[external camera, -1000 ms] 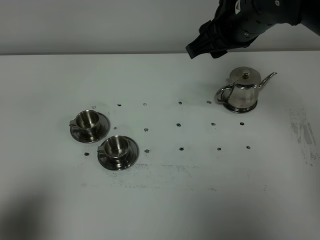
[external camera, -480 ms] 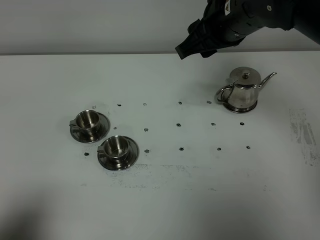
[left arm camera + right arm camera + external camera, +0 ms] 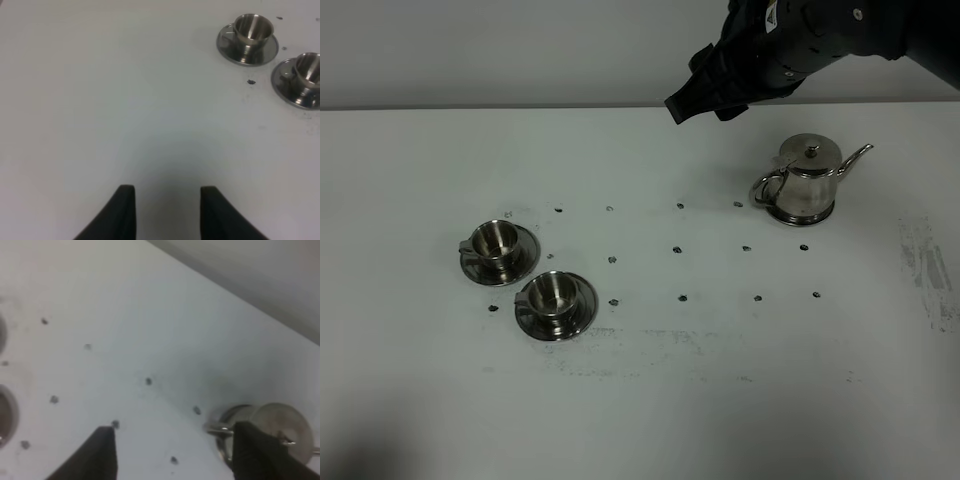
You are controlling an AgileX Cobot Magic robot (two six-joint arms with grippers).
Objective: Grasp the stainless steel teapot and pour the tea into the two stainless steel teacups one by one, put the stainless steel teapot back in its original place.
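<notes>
Up behind the teapot (image 3: 807, 180), sliding further toward its handle side with right fingers (image 3: 102, 452) spread and empty, lining up the grasp, with left fingers (image 3: 125, 212) likewise apart.

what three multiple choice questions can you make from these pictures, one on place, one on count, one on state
1. In the exterior high view, the teapot stands:
A) right of the teacups, farther back
B) between them
C) left of them

2. How many teacups sit on saucers?
A) one
B) two
C) three

3. The right gripper has its fingers:
A) shut on the teapot handle
B) shut on a cup
C) open, holding nothing

Answers:
1 A, the pot is on the right side and the cups are left and nearer.
2 B, two cups show, each on its own saucer.
3 C, the right wrist view shows a wide gap with nothing gripped.
</notes>
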